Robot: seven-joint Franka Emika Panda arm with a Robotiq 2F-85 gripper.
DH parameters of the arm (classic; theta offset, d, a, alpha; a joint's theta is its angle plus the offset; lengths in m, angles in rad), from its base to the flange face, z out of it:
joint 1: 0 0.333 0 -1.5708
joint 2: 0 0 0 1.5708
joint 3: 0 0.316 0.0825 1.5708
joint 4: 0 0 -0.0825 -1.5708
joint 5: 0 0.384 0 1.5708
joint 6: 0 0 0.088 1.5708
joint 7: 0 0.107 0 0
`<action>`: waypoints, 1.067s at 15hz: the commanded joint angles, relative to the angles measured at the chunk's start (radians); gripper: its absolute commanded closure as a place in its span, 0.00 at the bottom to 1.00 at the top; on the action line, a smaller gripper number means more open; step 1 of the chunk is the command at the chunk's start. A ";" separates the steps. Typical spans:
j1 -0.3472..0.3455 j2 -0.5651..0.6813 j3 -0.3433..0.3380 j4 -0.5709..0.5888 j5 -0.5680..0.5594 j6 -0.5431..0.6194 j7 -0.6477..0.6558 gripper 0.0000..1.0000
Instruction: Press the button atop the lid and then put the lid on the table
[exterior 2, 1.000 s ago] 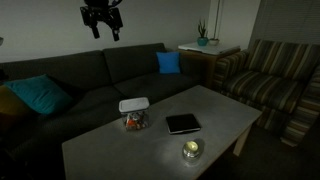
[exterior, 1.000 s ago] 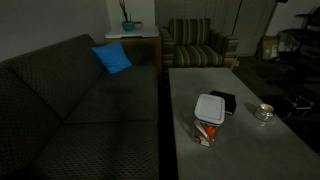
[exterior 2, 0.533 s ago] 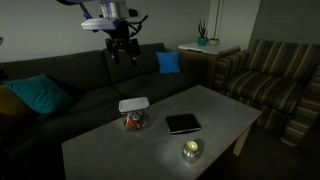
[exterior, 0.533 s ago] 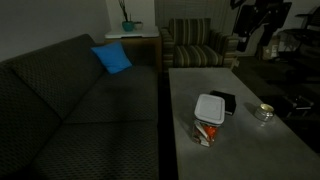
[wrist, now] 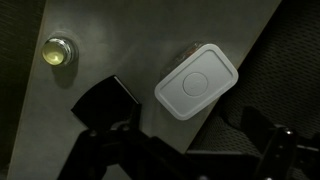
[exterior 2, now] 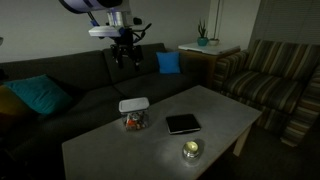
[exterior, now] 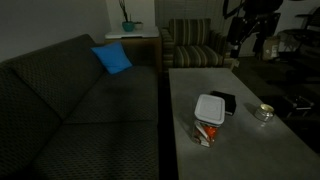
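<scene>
The white square lid sits on a small clear container with reddish contents, on the grey table. It shows in both exterior views and in the wrist view, where a round raised button marks its middle. My gripper hangs high in the air, well above the table and far from the lid, in both exterior views. Its fingers stand apart and hold nothing. In the wrist view the gripper is a dark shape at the bottom edge.
A small black square box lies right beside the container. A round silvery dish stands near the table edge. A dark patterned sofa runs along the table; a striped armchair stands at its far end.
My gripper has come into view and moved down and towards the table over the last second. The lid, box and dish have not moved.
</scene>
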 commanded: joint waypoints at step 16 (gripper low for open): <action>0.024 0.251 0.021 0.129 0.009 0.033 -0.018 0.20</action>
